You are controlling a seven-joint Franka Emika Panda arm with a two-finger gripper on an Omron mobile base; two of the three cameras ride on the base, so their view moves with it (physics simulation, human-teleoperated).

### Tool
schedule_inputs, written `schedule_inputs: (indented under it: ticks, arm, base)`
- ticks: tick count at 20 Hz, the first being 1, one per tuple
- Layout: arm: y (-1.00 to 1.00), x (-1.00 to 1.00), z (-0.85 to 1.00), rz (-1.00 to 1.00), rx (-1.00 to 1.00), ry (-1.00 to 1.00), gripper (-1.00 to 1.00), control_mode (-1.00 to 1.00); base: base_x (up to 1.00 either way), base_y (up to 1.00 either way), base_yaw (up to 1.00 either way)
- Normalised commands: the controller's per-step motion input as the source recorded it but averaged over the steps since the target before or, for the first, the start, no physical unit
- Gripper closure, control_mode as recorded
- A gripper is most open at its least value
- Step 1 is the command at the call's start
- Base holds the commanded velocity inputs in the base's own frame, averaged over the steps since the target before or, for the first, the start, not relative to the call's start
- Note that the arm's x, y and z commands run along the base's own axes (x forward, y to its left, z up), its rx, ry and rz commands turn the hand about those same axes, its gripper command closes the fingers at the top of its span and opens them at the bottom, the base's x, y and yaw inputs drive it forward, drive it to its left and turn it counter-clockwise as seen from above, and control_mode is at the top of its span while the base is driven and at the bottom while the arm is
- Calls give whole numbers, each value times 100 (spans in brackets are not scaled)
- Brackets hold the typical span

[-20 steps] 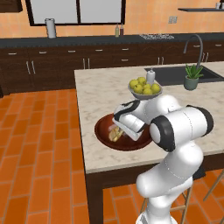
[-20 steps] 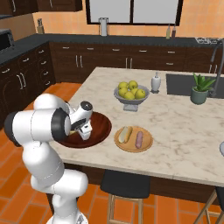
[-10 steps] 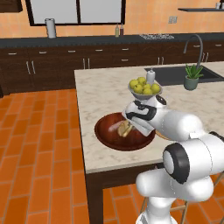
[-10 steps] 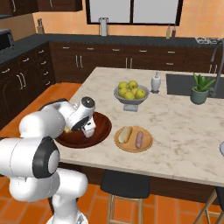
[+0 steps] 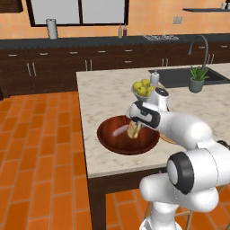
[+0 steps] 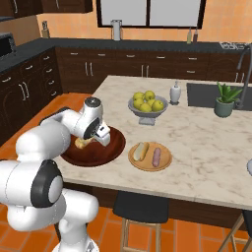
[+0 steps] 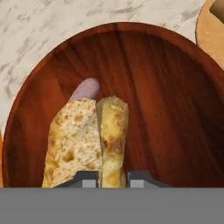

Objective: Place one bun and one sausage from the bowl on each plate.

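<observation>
Over the bowl [image 6: 93, 147] at the bench's [image 6: 206, 142] near-left edge, hand [image 7: 112, 177] pinches a bun [image 7: 111, 140] w/ sausage [image 7: 85, 89] beside it; orange plate's pair left, approx. half.

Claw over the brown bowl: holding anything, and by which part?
The claw is shut on a bun, gripping its near end above the bowl.

Marble island counter [image 6: 206, 147] and the things on it.
On it stand the brown bowl [image 6: 106, 152] near the front edge, the orange plate [image 6: 166, 160] just beside it, the grey fruit bowl [image 6: 145, 114] behind them, a small white bottle [image 6: 175, 92] and a potted plant [image 6: 224, 101] by the sink [image 6: 204, 94].
</observation>
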Motion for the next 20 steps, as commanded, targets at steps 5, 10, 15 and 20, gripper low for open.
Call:
schedule_inputs:
  ticks: [5, 10, 15, 20]
  arm:
    - [-14, -13, 2, 39, -34, 3, 100, -100]
    - [-16, -4, 11, 29, -20, -2, 100, -100]
    - [0, -6, 9, 4, -9, -5, 100, -100]
    - [0, -4, 4, 0, 0, 0, 100, 100]
  base:
    - [0, 0, 0]
    - [0, 0, 0]
    - [0, 0, 0]
    - [-21, -13, 0]
